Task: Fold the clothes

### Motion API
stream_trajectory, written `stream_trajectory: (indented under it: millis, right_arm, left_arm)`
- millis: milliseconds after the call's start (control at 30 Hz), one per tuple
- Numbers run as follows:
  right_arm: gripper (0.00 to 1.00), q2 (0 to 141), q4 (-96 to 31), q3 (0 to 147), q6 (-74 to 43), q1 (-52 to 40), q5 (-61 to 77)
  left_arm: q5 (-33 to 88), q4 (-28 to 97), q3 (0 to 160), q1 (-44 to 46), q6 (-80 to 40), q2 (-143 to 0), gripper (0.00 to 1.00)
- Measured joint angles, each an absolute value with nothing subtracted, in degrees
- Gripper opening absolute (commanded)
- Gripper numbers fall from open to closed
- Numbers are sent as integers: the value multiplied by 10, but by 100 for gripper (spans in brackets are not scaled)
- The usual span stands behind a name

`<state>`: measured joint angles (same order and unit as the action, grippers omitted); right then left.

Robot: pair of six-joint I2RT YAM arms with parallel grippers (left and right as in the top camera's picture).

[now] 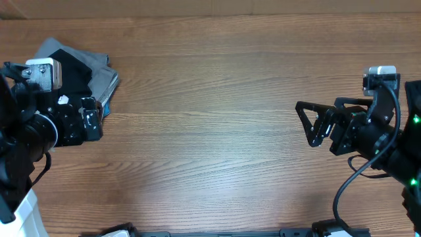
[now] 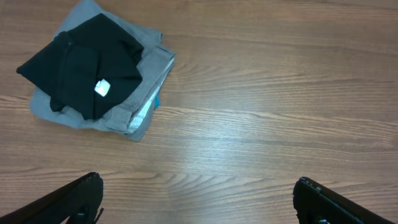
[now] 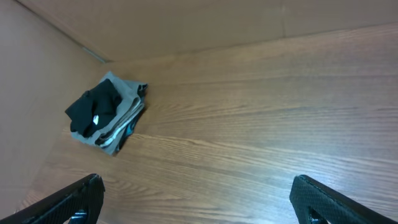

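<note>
A black garment [image 2: 93, 62] lies bunched in a compact packet on top of the grey trousers [image 2: 138, 102], its white tag [image 2: 102, 88] facing up. It covers most of the trousers and leaves their seam edge bare along one side.

From my station, the left fingers [image 1: 94, 120] stand spread wide just beside the trousers and hold nothing. In the left wrist view the garment sits ahead of them and off towards the left-hand finger, not centred in the gap. The right fingers [image 1: 309, 125] are also fully parted and empty, well apart from the trousers across the bare surface [image 1: 210, 131], and they point towards the pile. I judge the left arm the nearer by far, so any reach for the garment would be its job.

The packet shows no strong long axis. At most it runs on a slant across the left wrist view, following the trousers beneath.

Overhead, the left arm's camera housing hides part of the garment. I cannot make out any printed marks on the cloth, nor how many layers it has. From the right wrist view the pile is too small for me to read its edges.
</note>
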<state>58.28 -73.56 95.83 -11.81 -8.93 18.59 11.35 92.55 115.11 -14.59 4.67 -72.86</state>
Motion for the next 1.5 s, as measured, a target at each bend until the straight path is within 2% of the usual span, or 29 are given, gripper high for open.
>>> stream_trajectory:
  millis: [267,467,600,733,1000,1267,1500]
  right_arm:
    - [100,594,-738,958,-116,-89,164]
    - [100,562,-596,919,-33,-87,115]
    - [100,468,-469,801,31,-81,100]
    - [100,351,-406,640,59,-74,95]
    - [100,187,-374,343,75,-42,97]
    - [100,28,-270,190,61,-34,102]
    - [100,8,-157,70,18,-34,103]
  left_arm:
    - [114,926,1151,-146,47,-742,100]
    - [114,926,1151,-146,47,-749,100]
    - [114,926,1150,-146,47,-749,100]
    - [113,926,1150,-146,47,-749,100]
    - [113,925,1149,-146,47,-750,100]
    - [114,926,1149,-146,47,-754,100]
    - [114,926,1149,-146,47,-755,100]
